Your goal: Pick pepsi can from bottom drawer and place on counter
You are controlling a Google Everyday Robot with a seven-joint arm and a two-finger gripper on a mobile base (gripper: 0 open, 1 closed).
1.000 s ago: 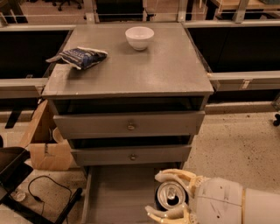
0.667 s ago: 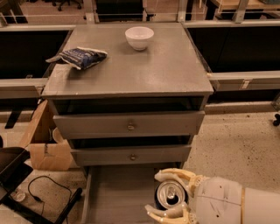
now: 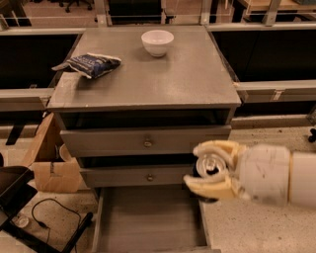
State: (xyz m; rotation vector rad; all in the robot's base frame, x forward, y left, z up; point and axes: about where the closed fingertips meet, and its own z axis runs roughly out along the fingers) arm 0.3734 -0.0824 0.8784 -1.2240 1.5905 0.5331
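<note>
Camera view, near to far: bottom drawer (image 3: 148, 217) stood pulled out, plank floor showing. Above its right wall, the cream claw (image 3: 200, 166) was clamped round the pepsi can (image 3: 209, 164), silver top facing cam, in front of the knobbed drawers (image 3: 147, 143). Behind, on the worktop (image 3: 187, 79): snack bag (image 3: 92, 64) at left, white bowl (image 3: 157, 42) toward the back.

Looks like an office floor used as a robot test lab. Grey drawer cabinet (image 3: 148, 143) alone on speckled floor (image 3: 256, 232), dark desks (image 3: 276, 54) at both sides, chair wheels (image 3: 74, 5) at top left, cardboard box (image 3: 52, 173) and loose cable (image 3: 44, 220) at lower left. At right of centre, gripper (image 3: 200, 165) clamped around the pepsi can (image 3: 208, 164), above the open bottom drawer (image 3: 148, 222).
</note>
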